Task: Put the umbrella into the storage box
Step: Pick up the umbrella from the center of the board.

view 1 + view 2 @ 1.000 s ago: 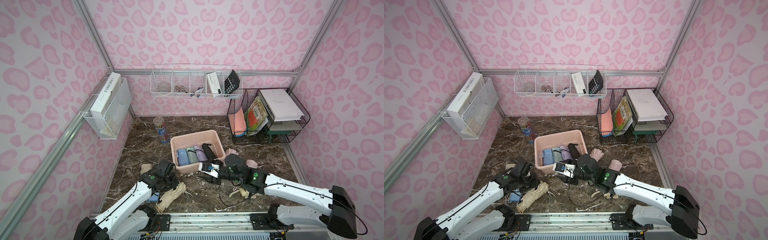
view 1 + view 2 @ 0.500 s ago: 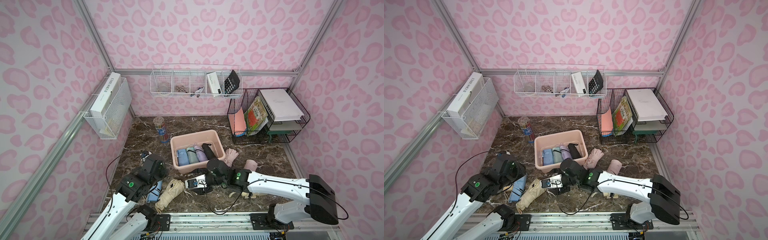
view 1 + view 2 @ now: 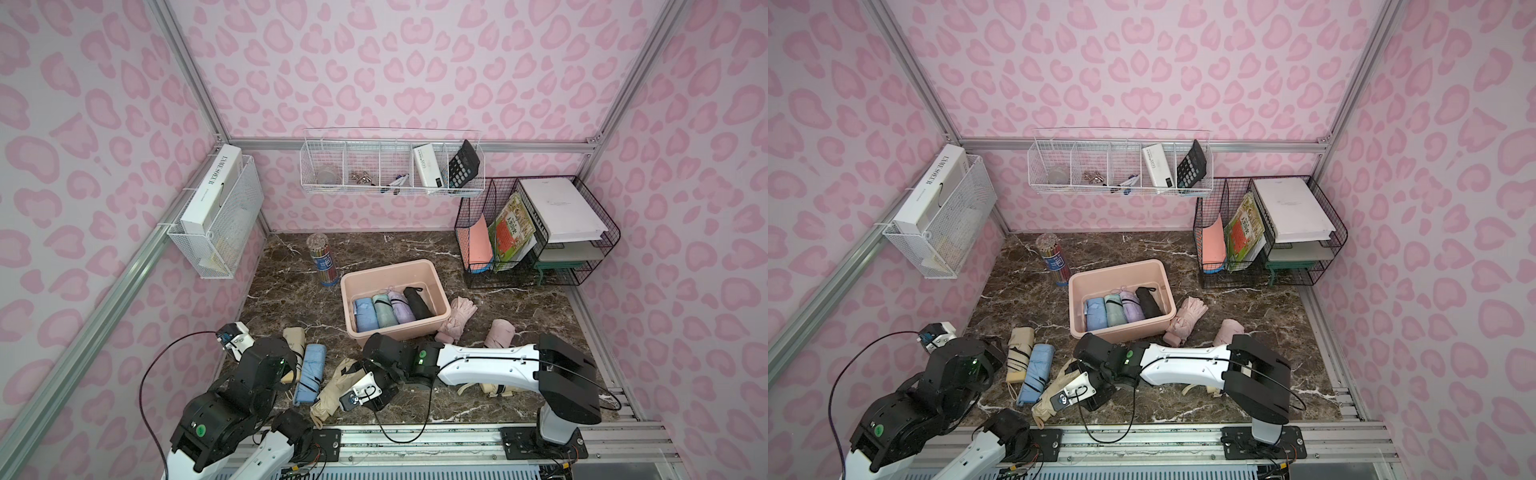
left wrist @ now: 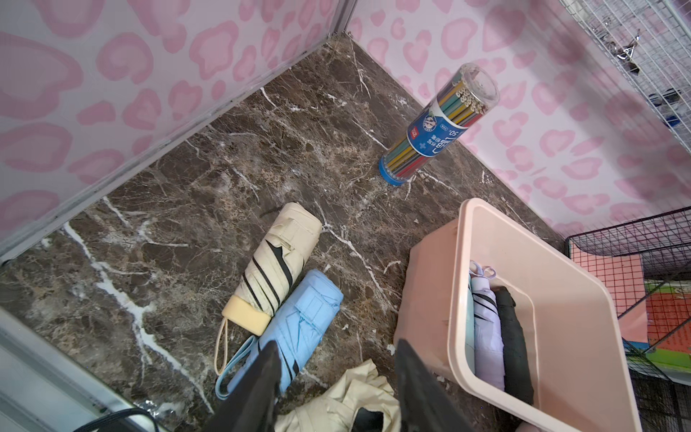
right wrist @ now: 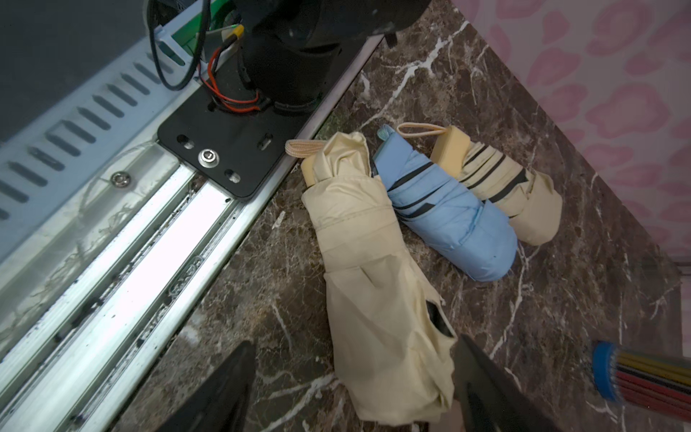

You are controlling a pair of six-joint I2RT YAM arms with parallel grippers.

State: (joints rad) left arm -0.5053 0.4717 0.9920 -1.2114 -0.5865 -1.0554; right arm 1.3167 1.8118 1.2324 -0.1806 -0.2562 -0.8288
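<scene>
Lower centre in a top view, the right gripper, fingers apart around the loose cream umbrella, may catch only fabric. The left gripper has fingers apart, empty.

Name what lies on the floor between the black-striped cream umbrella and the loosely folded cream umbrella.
The light blue umbrella lies between the black-striped cream umbrella and the loosely folded cream umbrella, as the right wrist view shows.
</scene>
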